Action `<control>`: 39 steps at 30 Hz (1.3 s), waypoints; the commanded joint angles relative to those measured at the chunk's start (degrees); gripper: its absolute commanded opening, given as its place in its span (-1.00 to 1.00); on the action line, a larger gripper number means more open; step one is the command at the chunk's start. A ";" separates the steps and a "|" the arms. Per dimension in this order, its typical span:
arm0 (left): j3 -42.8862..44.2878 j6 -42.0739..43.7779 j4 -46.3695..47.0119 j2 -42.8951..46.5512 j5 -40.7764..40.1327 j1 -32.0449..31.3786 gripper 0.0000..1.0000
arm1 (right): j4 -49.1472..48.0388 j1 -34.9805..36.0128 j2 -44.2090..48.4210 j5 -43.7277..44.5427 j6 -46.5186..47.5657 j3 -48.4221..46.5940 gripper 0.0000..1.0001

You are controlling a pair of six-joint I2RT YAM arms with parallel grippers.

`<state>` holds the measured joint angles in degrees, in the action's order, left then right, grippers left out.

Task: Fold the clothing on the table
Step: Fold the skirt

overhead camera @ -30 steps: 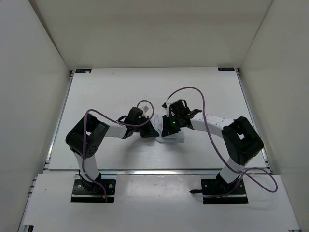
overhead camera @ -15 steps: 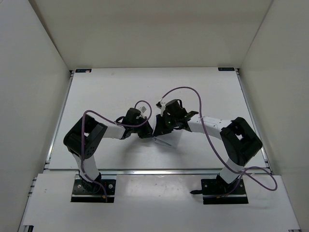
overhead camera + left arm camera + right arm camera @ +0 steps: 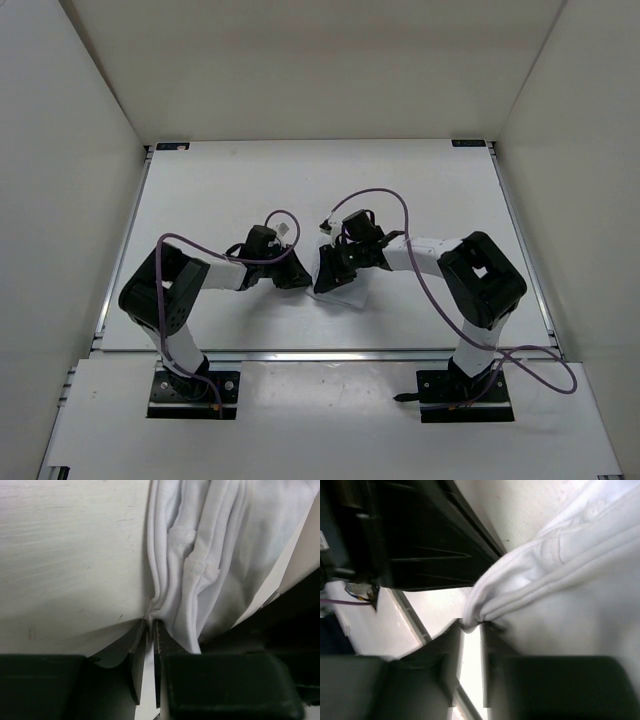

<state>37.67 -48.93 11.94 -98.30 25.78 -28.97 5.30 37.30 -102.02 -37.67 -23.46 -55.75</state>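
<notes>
From above, you see the small, thin white cloth garment lying folded into a compact, roughly flat shape on the flat matte white surface. The left arm comes in at the garment's left edge. The right arm leans over the garment from its right. Both wrists sit low and close together at the garment, probably because a folded edge is being laid down there.

In the left wrist view, the left fingers stand a thin slit apart. The garment's pleats gather to a point right at their tips, with bare surface to the garment's left. You cannot tell whether the cloth is pinched or just let go.

In the right wrist view, the right fingers are likewise a narrow slit apart. A rounded fold of the garment rests at their tips, and the rest of the garment spreads to the right. Grasping or released, you cannot tell.
</notes>
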 commanded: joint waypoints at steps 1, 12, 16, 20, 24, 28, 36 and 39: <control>-2.34 1.29 -3.87 1.09 -0.91 1.37 -0.49 | 2.07 -0.65 -2.56 -3.55 2.63 -3.66 -0.46; -5.41 -3.36 0.54 8.55 4.72 6.11 -0.36 | 7.19 -7.83 16.04 -4.41 2.47 -9.65 -0.15; -5.94 -3.11 -1.04 13.56 5.51 8.75 -0.33 | 4.29 -14.43 19.14 -6.71 -0.08 -3.69 -0.16; -7.00 -1.79 -3.94 18.31 6.12 11.38 -0.30 | -6.33 -17.70 18.62 -8.20 -5.01 5.37 -0.21; -7.87 1.11 -8.51 21.39 5.95 13.85 -0.27 | -14.67 -15.34 11.43 -8.65 -7.12 6.00 -0.41; -8.67 2.52 -10.62 24.12 6.73 15.43 -0.27 | -21.47 -10.77 0.98 -9.96 -10.46 5.04 -0.55; -6.91 8.58 -16.69 25.70 8.32 18.33 -0.07 | -0.05 -6.27 -10.05 -2.68 -2.74 -7.35 -0.47; -6.13 9.72 -17.13 25.18 11.12 19.74 0.97 | 1.90 -6.36 -3.75 -1.88 -2.99 -7.45 -0.45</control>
<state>29.58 -41.67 -3.46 -74.81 33.47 -10.48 1.78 31.03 -111.59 -43.20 -29.02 -61.98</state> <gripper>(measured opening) 0.798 0.273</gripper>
